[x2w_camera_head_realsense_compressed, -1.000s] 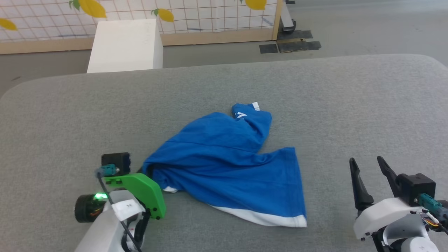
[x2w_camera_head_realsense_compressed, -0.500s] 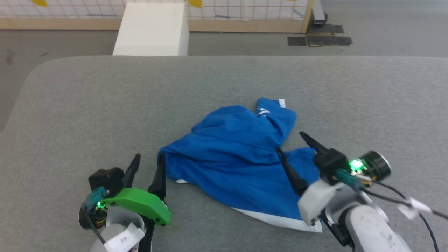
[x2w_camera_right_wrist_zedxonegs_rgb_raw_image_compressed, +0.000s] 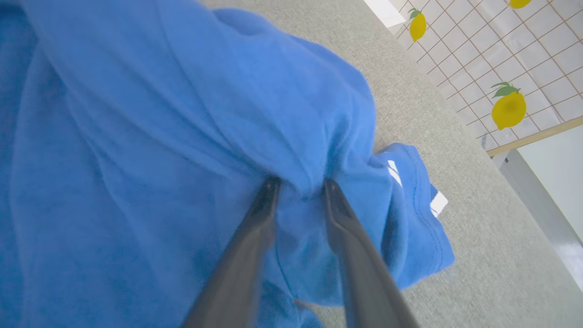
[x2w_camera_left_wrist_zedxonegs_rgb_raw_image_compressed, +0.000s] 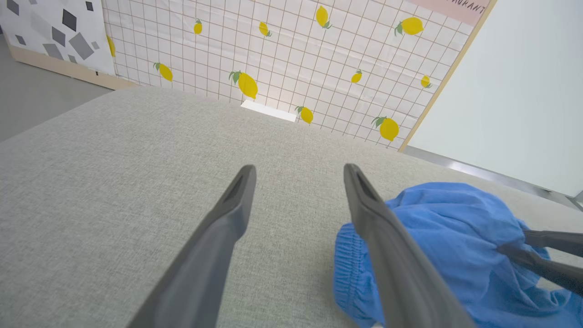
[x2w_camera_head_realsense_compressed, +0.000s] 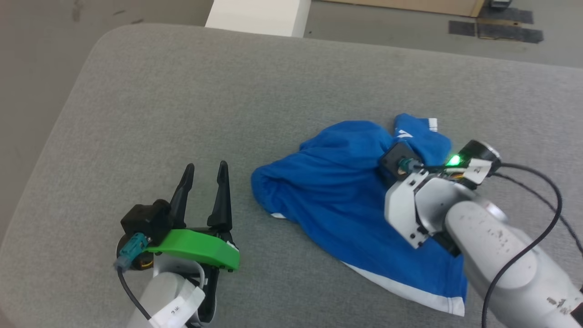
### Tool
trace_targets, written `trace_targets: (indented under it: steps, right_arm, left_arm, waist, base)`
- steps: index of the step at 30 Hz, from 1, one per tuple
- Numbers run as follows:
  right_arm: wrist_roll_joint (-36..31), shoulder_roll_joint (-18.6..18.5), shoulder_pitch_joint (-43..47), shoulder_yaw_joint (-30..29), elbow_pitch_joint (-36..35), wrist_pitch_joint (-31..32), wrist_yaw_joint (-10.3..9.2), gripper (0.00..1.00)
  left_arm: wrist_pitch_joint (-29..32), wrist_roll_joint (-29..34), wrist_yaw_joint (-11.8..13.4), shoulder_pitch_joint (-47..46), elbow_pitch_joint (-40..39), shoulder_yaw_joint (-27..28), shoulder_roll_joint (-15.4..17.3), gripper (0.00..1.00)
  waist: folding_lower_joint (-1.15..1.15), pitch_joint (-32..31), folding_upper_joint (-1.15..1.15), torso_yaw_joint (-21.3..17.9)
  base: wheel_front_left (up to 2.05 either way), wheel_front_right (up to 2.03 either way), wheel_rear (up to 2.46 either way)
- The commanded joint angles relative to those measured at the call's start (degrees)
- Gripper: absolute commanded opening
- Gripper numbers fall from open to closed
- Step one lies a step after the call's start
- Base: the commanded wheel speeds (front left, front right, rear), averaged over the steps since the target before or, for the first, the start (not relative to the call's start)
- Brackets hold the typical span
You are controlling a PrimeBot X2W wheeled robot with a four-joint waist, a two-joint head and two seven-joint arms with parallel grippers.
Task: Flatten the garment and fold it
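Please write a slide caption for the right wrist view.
Right gripper with a fold of the blue garment between its jaws, on a grey surface.

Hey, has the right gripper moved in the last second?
Yes. Against the blue shorts, the right gripper went from bare table at their right onto them, leftward and forward; it now pinches a fold near the white tag.

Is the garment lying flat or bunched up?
Bunched up: the garment rises in a rumpled hump with deep creases on the grey surface.
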Motion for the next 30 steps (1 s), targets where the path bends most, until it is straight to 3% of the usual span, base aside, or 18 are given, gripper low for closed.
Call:
trace_targets:
  steps: [1,12,19,21,26,30]
  right_arm:
    - [0.44,-0.78,-1.49,0.02,0.69,0.44,-0.10,0.00]
    - [-1.48,-5.39,-14.49,-1.21,5.80,-0.70,-0.10,0.00]
    - [-4.57,-5.18,-23.14,-2.46,14.43,-4.86,-0.10,0.00]
    - [-3.57,-4.19,-23.92,-2.90,16.75,-6.26,-0.10,1.00]
    - [0.08,-1.72,-21.40,-6.00,18.95,-11.61,-0.10,1.00]
    - [3.30,-0.54,-15.05,-8.73,16.46,-14.97,-0.10,1.00]
  left_arm:
    - [-0.26,1.19,-0.68,-0.43,-0.10,0.45,-0.57,1.00]
    - [-0.26,3.19,-3.64,-1.77,1.33,1.36,-2.45,1.00]
    - [-0.27,2.66,-4.19,-4.03,1.48,-0.28,-2.70,1.00]
    - [-0.27,2.19,-3.90,-4.31,1.42,-0.79,-2.71,1.00]
    - [-0.27,2.48,-3.31,-4.02,1.76,-0.87,-2.72,1.00]
    - [-0.27,3.70,-3.34,-2.64,2.00,0.55,-2.72,1.00]
  waist:
    - [-0.01,1.66,0.00,1.92]
    - [-0.01,4.31,0.00,5.09]
    - [-0.01,6.97,0.00,7.58]
    - [-0.01,7.16,0.00,7.68]
    - [-0.01,5.72,0.00,6.16]
    - [-0.01,2.94,0.00,3.49]
  base:
    - [0.00,0.00,0.00]
    - [0.00,0.00,0.00]
    - [0.00,0.00,0.00]
    - [0.00,0.00,0.00]
    - [0.00,0.00,0.00]
    - [0.00,0.00,0.00]
